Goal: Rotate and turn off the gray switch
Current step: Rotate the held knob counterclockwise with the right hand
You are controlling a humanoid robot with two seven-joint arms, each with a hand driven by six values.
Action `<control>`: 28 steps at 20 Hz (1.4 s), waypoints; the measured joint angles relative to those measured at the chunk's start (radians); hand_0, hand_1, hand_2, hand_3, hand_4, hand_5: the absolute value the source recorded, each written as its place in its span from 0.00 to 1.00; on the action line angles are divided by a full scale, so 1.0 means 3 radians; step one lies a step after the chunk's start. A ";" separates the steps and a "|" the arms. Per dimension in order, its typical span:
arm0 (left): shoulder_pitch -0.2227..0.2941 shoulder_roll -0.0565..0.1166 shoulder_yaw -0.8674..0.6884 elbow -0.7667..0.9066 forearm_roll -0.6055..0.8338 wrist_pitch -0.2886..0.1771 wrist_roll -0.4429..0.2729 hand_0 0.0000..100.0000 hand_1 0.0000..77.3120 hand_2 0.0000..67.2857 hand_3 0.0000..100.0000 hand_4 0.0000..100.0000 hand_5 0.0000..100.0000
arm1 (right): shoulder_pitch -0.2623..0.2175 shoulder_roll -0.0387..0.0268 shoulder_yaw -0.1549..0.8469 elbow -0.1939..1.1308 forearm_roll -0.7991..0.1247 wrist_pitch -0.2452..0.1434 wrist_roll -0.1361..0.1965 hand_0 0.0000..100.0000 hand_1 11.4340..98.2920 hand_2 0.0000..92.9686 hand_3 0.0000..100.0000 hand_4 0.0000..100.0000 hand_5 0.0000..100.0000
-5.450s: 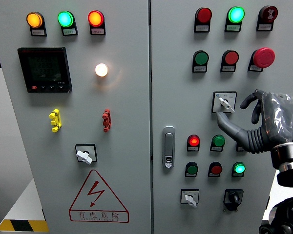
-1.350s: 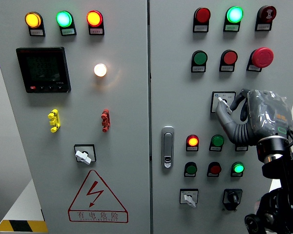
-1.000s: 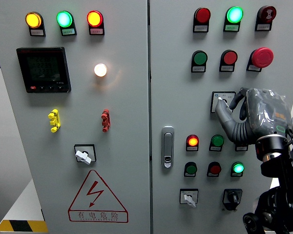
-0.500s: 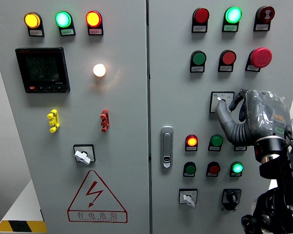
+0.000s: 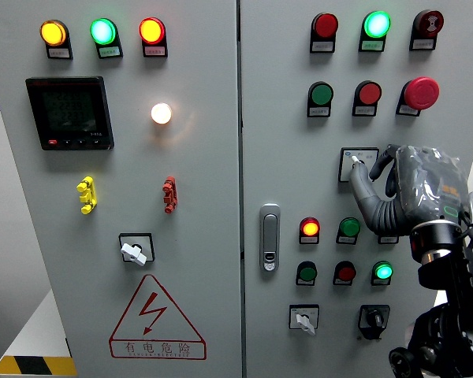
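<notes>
The gray switch (image 5: 356,163) at the panel's right side is now pinched by the right hand (image 5: 414,193), which was already close to it earlier. Turning can be started.

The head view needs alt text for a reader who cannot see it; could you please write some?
The robot's grey right hand grips the small gray rotary switch on its square plate on the right door of a grey electrical control cabinet. Around it are red and green round buttons and lamps, with a big red mushroom-shaped stop button above.
</notes>
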 measured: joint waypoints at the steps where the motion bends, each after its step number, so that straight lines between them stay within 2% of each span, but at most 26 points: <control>1: 0.0000 0.0000 0.0000 0.0000 -0.0001 0.0000 0.0000 0.00 0.00 0.20 0.18 0.09 0.12 | 0.0000 0.0000 0.0000 0.0000 0.0000 0.0000 -0.0001 0.72 0.30 0.72 0.93 1.00 0.97; 7: 0.0000 -0.0002 0.0000 0.0000 -0.0002 0.0000 0.0000 0.00 0.00 0.20 0.18 0.09 0.12 | 0.0000 0.0000 -0.0012 -0.0003 0.0000 0.0000 -0.0016 0.76 0.29 0.74 0.93 1.00 0.97; 18: 0.0000 -0.0003 0.0000 0.0000 0.0000 0.0000 0.0000 0.00 0.00 0.20 0.18 0.09 0.12 | -0.0001 0.0000 -0.0037 -0.0018 -0.0001 -0.0015 -0.0049 0.78 0.29 0.75 0.95 1.00 0.97; 23: 0.0000 0.0000 0.0000 0.0000 0.0000 0.0000 0.0000 0.00 0.00 0.20 0.18 0.10 0.12 | -0.0005 0.0006 -0.0038 0.0004 -0.0001 -0.0063 -0.0053 0.84 0.22 0.64 0.95 1.00 0.97; 24: 0.0000 0.0000 0.0000 0.0000 0.0000 0.0000 0.0000 0.00 0.00 0.20 0.18 0.10 0.12 | -0.0009 0.0008 -0.0038 0.0008 -0.0001 -0.0075 -0.0052 0.84 0.21 0.63 0.95 0.99 0.98; 27: 0.0000 0.0000 0.0000 0.0000 -0.0001 0.0000 0.0000 0.00 0.00 0.20 0.18 0.10 0.12 | -0.0023 0.0014 -0.0039 0.0033 0.0009 -0.0126 -0.0037 0.83 0.21 0.61 0.97 0.83 1.00; 28: 0.0000 0.0000 0.0000 0.0000 -0.0001 0.0000 0.0000 0.00 0.00 0.20 0.18 0.10 0.12 | -0.0027 0.0014 -0.0039 0.0048 0.0009 -0.0135 -0.0036 0.83 0.21 0.61 0.97 0.81 1.00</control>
